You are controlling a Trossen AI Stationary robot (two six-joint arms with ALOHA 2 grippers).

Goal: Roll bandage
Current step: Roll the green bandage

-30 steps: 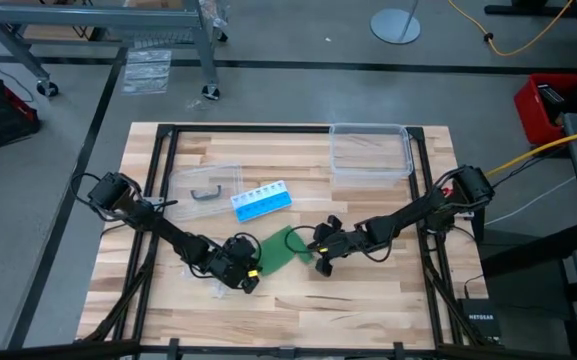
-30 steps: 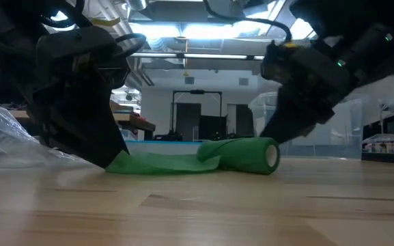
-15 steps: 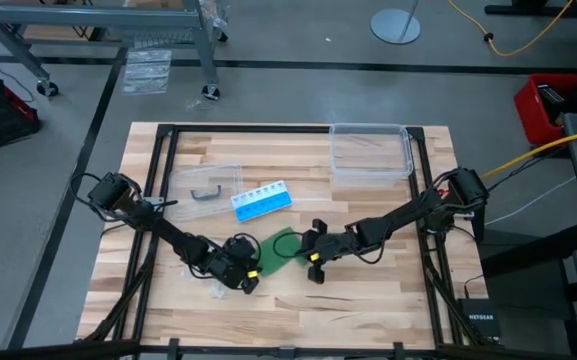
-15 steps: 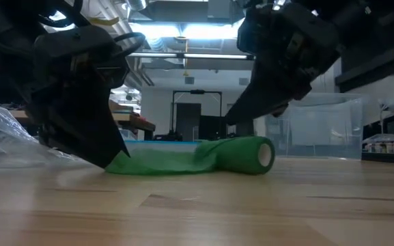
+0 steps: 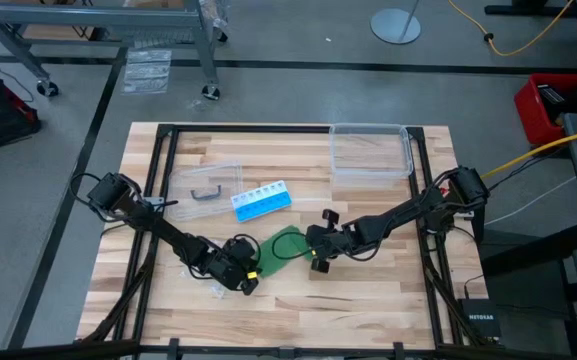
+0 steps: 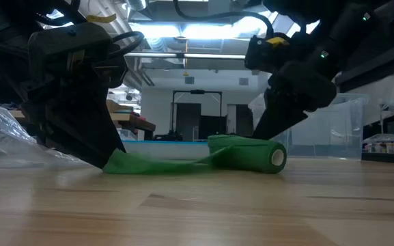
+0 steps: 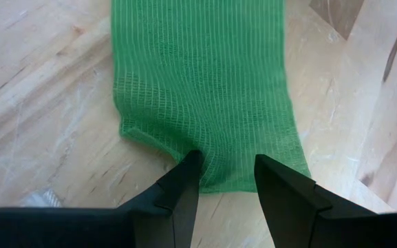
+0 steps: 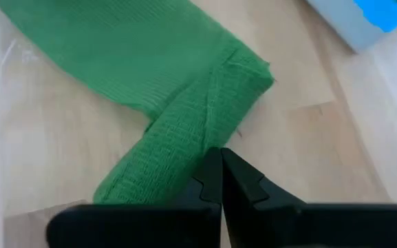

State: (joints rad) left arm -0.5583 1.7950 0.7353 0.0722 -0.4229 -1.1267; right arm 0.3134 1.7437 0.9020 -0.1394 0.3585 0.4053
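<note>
Since the earlier frame my right gripper has barely moved, and the bandage roll has stayed in about the same place. Its fingers are closed, pressing the rolled end; my left gripper, fingers slightly parted, pins the flat tail at table centre. I judge roughly half rolled, the flat length remaining.

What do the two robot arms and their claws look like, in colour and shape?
Both arms are dark, slender and jointed. The left claw has two black, blocky, tapering fingers. The right claw has black fingers narrowing to thin tips. A small yellow marking shows on the right arm's wrist.
</note>
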